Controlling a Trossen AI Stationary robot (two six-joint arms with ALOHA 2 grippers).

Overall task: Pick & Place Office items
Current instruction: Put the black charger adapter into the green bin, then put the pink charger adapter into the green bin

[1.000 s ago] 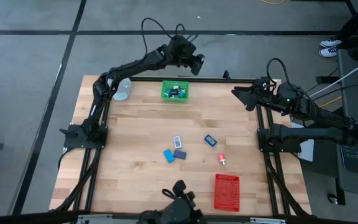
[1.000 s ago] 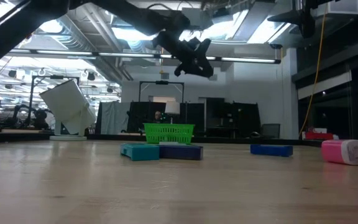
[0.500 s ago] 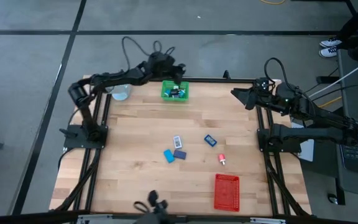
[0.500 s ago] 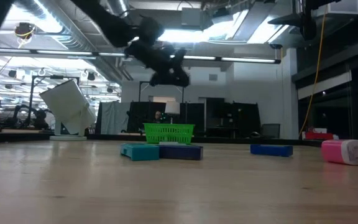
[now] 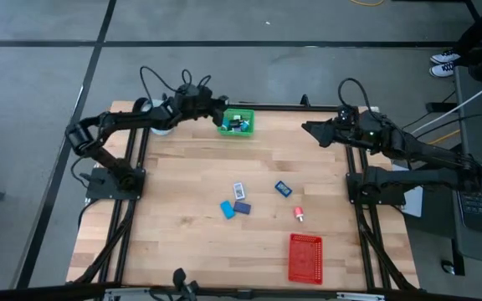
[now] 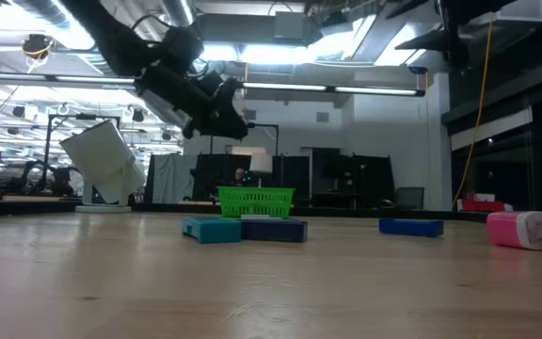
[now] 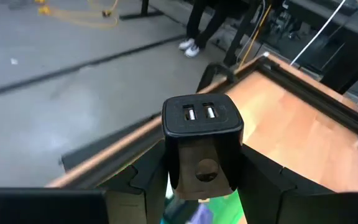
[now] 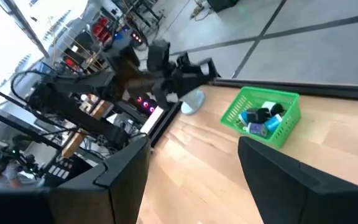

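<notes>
My left gripper (image 5: 217, 105) hangs over the table's far edge, just left of the green mesh tray (image 5: 235, 123), and is shut on a black charger block (image 7: 201, 127) with two USB ports. The tray holds several small items. On the wood lie a white-blue bit (image 5: 238, 190), blue flat rectangles (image 5: 227, 209) (image 5: 242, 206) (image 5: 283, 189) and a red-white piece (image 5: 298, 215). My right gripper (image 5: 308, 130) floats open above the far right corner, with nothing between its fingers (image 8: 123, 168). My left gripper pinches the black charger block by its two side faces (image 7: 174, 155) between its two fingers (image 7: 146, 182). The face with the USB ports (image 7: 199, 113) points back, toward the wrist. The block is lifted clear, high above the table's far edge.
A red mesh tray (image 5: 305, 257) sits near the table's near right edge. A white device on a round base stands at the far left corner under the left arm. Black frame rails run along the table's edges. Bare wood spreads on the left half and near side.
My left arm has drawn back toward the table's left. Its gripper has swung from beyond the green tray's far right side to just left of the tray and has come a little lower, still shut on the block. My right gripper has edged slightly toward the table's left.
</notes>
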